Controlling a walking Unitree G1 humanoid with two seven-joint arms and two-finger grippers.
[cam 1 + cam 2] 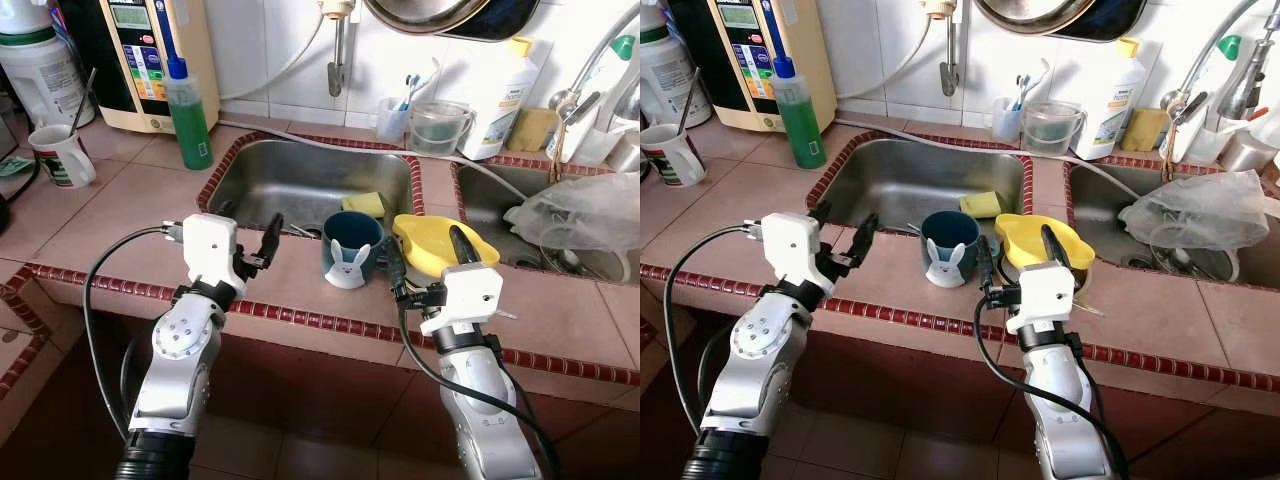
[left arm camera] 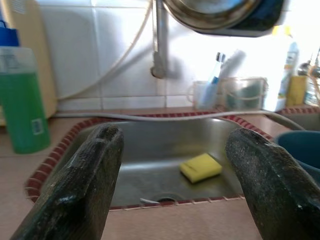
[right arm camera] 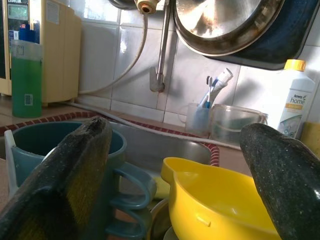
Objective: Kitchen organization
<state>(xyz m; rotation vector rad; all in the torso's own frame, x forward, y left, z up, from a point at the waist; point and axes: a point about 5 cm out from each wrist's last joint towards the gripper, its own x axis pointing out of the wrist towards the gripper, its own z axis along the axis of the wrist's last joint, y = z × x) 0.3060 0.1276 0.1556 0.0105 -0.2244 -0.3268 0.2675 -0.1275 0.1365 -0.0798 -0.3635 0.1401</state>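
Both arms are raised over the front edge of the tiled table [image 1: 120, 215], which has a dark red border.

Left claw [image 1: 248, 243]: fingers spread, nothing between them, hovering above the front rim of the steel sink [image 1: 300, 170], near its left corner. Its wrist view looks between the two fingers into the basin, where a yellow sponge [image 2: 200, 167] lies on the bottom, well apart from the fingers.

Right claw [image 1: 425, 262]: fingers spread, nothing pinched. It sits low over the table, just in front of the yellow bowl [image 1: 430, 243]. In the right wrist view the bowl lies in the gap between the fingers, with the mug partly behind one finger.

Dark teal mug [image 1: 349, 249], with a white rabbit face: upright on the table strip at the sink's front rim, between the two claws, nearer the right one. The yellow bowl is just beside it, on top of a metal bowl that stands on the table; whether they touch cannot be told.

Surroundings: green soap bottle [image 1: 187, 105] upright at the sink's back left corner; white mug [image 1: 62, 155] with a utensil in it at far left; clear jug [image 1: 437, 125] and cup of toothbrushes [image 1: 393, 117] against the wall tiles; white bottle [image 1: 499, 98] with a yellow cap beside them; clear plastic bag [image 1: 585, 215] in the right-hand basin.
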